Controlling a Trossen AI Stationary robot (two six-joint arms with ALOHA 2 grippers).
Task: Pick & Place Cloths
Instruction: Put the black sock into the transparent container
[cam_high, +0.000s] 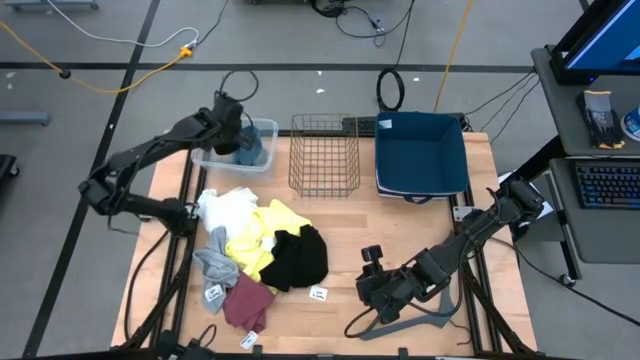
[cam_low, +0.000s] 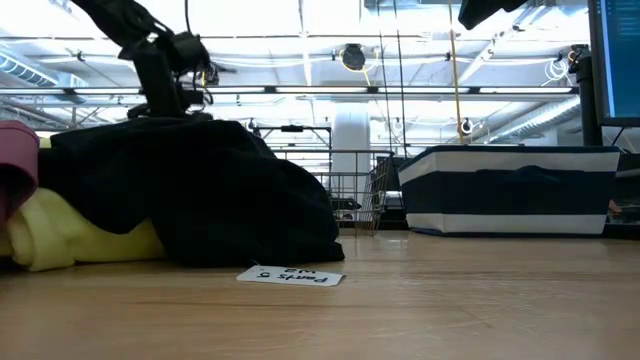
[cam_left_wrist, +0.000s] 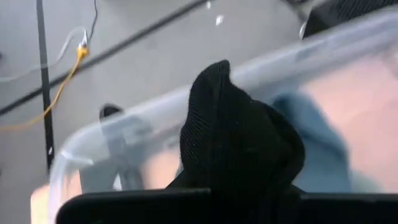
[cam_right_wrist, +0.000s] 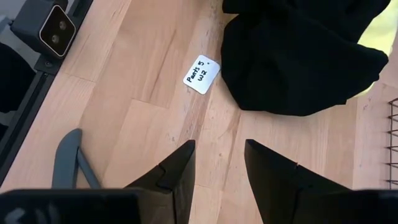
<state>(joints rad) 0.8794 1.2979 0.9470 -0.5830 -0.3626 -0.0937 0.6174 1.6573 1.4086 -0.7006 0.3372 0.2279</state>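
Observation:
A pile of cloths lies on the table's left half: white (cam_high: 225, 207), yellow (cam_high: 262, 235), black (cam_high: 300, 258), grey (cam_high: 215, 262) and maroon (cam_high: 247, 300). A blue-grey cloth (cam_left_wrist: 311, 137) lies in a clear plastic bin (cam_high: 210, 158) at the far left. My left gripper (cam_high: 243, 140) is over that bin, shut on a small black cloth (cam_left_wrist: 236, 143). My right gripper (cam_right_wrist: 221, 168) is open and empty, well above the bare wood near the front right (cam_high: 375, 285). It points toward the black cloth of the pile (cam_right_wrist: 298, 56). My left gripper holds the small black cloth from above, over the clear bin. The cloth bunches up (cam_left_wrist: 217, 93) in front of the wrist camera and hides the fingers, so which part they have cannot be told. It is clear of the table.
A wire basket (cam_high: 324, 155) and a dark blue fabric bin (cam_high: 420, 155) stand side by side at the far edge. White tags lie on the wood (cam_high: 319, 294), (cam_high: 213, 294). A grey flat strip (cam_high: 420, 322) lies by my right gripper. Bare wood spans the table's right half.

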